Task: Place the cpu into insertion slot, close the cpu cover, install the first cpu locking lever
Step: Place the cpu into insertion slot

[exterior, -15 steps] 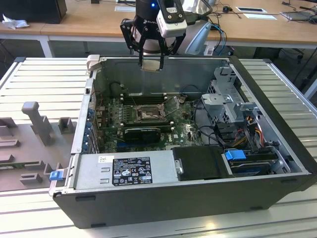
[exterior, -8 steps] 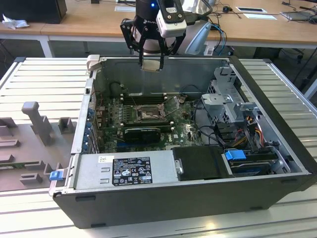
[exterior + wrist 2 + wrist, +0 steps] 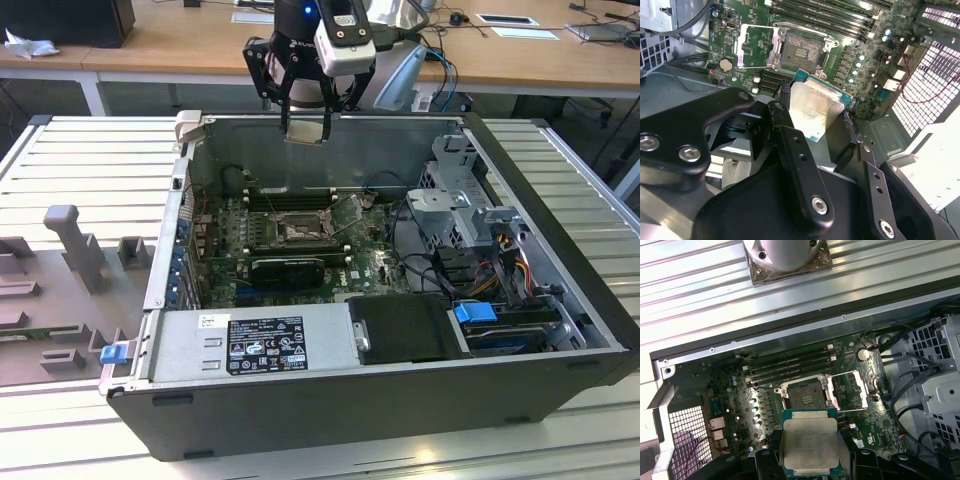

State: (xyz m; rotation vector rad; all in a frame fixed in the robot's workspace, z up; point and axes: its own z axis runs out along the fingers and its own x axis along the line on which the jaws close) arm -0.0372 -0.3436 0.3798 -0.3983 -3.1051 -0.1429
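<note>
Desks (image 3: 150, 45) (exterior view) | gripper (image 3: 305, 127) w/ cpu (image 3: 811, 442) | both wrist views: cover (image 3: 860, 390) up

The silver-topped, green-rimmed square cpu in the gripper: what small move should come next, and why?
Probably lower the silver-topped cpu toward the square metal-framed insertion slot: the black gripper holds it above the case, the slot's dark centre is bare, and the hinged metal cpu cover lies swung open.
</note>
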